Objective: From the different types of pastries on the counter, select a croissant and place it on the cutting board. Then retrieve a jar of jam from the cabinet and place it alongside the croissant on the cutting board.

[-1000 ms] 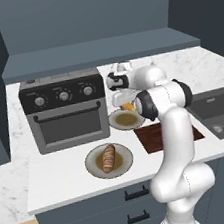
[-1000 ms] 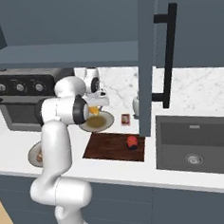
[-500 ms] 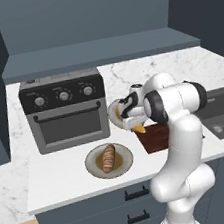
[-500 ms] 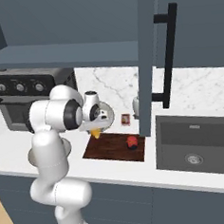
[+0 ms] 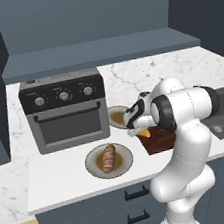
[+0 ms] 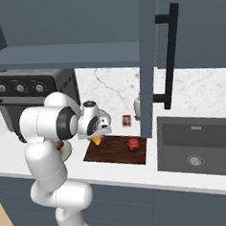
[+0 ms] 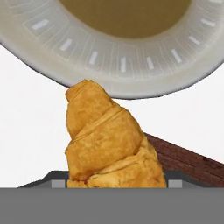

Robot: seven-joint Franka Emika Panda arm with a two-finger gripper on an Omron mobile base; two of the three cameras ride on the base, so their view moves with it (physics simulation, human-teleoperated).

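My gripper (image 5: 142, 130) is shut on the yellow-orange croissant (image 5: 145, 133), which hangs just above the left edge of the dark reddish-brown cutting board (image 5: 162, 139). In the hand view the croissant (image 7: 105, 142) sits between the finger tips, over white counter (image 7: 30, 131), with the board's corner (image 7: 188, 161) at the right. From the right, the croissant (image 6: 96, 140) hangs at the left end of the board (image 6: 113, 152). The red jar of jam (image 6: 133, 144) stands on the board's right part. The brown striped loaf (image 5: 109, 158) lies on its plate (image 5: 95, 169).
An empty round plate (image 5: 116, 117) lies just behind the gripper. The black toaster oven (image 5: 66, 110) stands at the left. A red packet (image 6: 127, 120) and white bottle (image 6: 137, 105) stand by the wall. The open cabinet door (image 6: 146, 59) hangs over the board's right end, with the sink (image 6: 198, 149) beyond.
The arm has carried the croissant off the round plate, forward and down to the cutting board's left edge. Nothing else has moved.
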